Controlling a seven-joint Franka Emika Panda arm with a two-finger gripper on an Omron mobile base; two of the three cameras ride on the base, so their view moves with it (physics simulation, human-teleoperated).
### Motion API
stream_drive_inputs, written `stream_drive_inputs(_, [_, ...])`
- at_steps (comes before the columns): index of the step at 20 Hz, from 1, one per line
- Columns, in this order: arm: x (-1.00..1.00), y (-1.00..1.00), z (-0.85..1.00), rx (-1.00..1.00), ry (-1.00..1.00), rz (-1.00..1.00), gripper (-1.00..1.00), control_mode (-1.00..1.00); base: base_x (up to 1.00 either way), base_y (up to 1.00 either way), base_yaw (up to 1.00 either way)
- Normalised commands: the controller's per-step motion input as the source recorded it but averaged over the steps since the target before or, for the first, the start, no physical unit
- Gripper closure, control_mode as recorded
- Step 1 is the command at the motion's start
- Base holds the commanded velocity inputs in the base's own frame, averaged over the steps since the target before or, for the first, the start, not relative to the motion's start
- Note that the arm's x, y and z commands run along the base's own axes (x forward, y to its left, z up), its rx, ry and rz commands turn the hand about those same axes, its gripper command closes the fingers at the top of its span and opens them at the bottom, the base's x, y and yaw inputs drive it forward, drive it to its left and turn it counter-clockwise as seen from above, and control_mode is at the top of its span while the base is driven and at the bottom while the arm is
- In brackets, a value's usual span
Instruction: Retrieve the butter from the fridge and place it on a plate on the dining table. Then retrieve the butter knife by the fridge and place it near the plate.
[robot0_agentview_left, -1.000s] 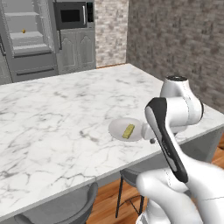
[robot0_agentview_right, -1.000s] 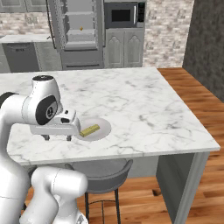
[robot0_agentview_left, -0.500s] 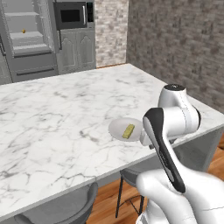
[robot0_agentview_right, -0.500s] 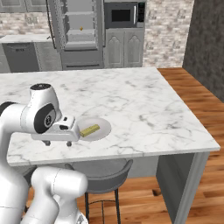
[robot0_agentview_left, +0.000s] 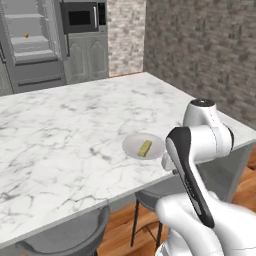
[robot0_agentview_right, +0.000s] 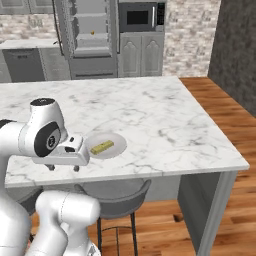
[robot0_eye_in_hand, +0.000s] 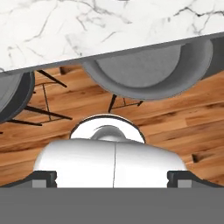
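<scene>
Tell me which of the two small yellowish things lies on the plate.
The butter, a yellow rectangular stick, lies on the plate on the dining table. The other, a small orange ball, sits on a fridge shelf.

Yellow butter (robot0_agentview_left: 145, 148) stick lying flat on the round plate (robot0_agentview_left: 132, 145), plate sitting near the marble surface (robot0_agentview_left: 75, 125) edge, fridge (robot0_agentview_left: 30, 45) standing open behind

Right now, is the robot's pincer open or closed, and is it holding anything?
Pincer: open and empty, near the dining table edge; the butter lies on the plate.
</scene>
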Motion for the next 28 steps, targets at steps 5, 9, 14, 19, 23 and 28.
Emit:
stream_drive_inputs(5, [0.0,0.0,0.0,0.0,0.0,0.0,-1.0,1.0,-0.28,-0.5,0.0])
stream_drive_inputs(9, [0.0,0.0,0.0,0.0,0.0,0.0,-1.0,1.0,0.0,-1.0,0.01])
stream_drive_inputs(14, [0.0,0.0,0.0,0.0,0.0,0.0,-1.0,1.0,0.0,-1.0,0.07])
stream_drive_inputs(19, [0.0,0.0,0.0,0.0,0.0,0.0,-1.0,1.0,-0.03,-1.0,0.04])
stream_drive_inputs(23, [0.0,0.0,0.0,0.0,0.0,0.0,-1.0,1.0,0.02,-1.0,0.04])
stream_drive_inputs(28, [0.0,0.0,0.0,0.0,0.0,0.0,-1.0,1.0,0.0,-1.0,0.06])
